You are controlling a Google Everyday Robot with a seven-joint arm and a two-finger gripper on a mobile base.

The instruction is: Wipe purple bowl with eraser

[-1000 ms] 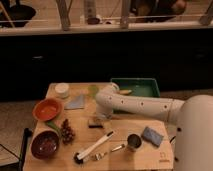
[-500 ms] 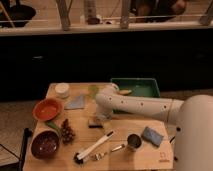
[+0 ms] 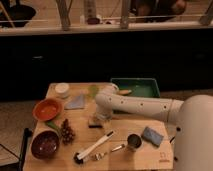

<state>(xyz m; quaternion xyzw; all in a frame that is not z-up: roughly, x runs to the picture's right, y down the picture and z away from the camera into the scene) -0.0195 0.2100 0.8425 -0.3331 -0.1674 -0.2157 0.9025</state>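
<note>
The purple bowl [image 3: 45, 144] sits at the table's front left corner, dark and glossy inside. Near the middle of the table lies the eraser [image 3: 94, 123], a small dark block. My white arm reaches in from the right, and the gripper [image 3: 101, 116] hangs pointing down right over the eraser's far right end, partly hiding it. Its jaws stand open, and the eraser rests on the table. The bowl lies well to the gripper's front left.
An orange bowl [image 3: 48, 108] stands behind the purple one, with a dark pine cone-like cluster [image 3: 66, 132] beside them. A black-and-white brush [image 3: 93, 147], a metal cup [image 3: 133, 141] and a blue sponge [image 3: 152, 135] lie in front. A green tray [image 3: 136, 88], a white cup [image 3: 62, 90] and a pale blue cloth [image 3: 76, 102] are behind.
</note>
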